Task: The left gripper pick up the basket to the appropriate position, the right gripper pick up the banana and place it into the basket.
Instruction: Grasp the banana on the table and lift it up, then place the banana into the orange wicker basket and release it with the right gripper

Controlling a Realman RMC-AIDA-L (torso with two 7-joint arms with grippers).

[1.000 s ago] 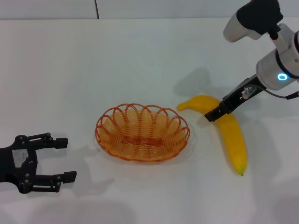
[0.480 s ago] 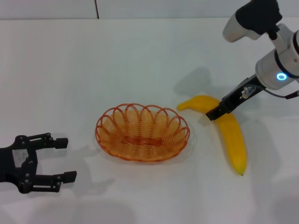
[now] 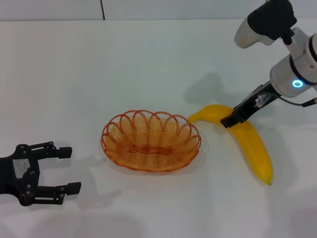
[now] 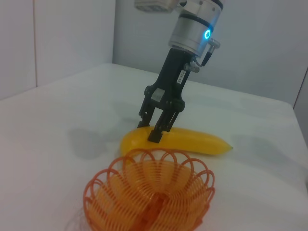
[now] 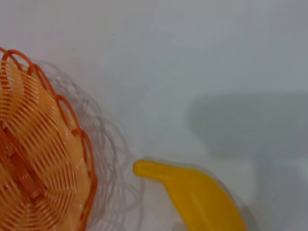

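Observation:
The orange wire basket (image 3: 151, 143) sits empty on the white table, a little left of centre. To its right lies the yellow banana (image 3: 251, 146), its stem end pointing at the basket rim. My right gripper (image 3: 230, 120) comes down from the right and is shut on the banana near its stem end; the left wrist view shows its fingers (image 4: 157, 130) clamped across the banana (image 4: 192, 140) behind the basket (image 4: 149, 197). My left gripper (image 3: 73, 169) rests open near the table's front left, well apart from the basket. The right wrist view shows the banana (image 5: 202, 197) beside the basket (image 5: 33, 159).
The white table (image 3: 148, 64) stretches wide behind and in front of the basket. A wall edge runs along the far side, with a dark vertical seam (image 3: 102, 9).
The banana's far tip has swung to the right and its stem end has shifted slightly with the right gripper. The basket and left gripper have not moved.

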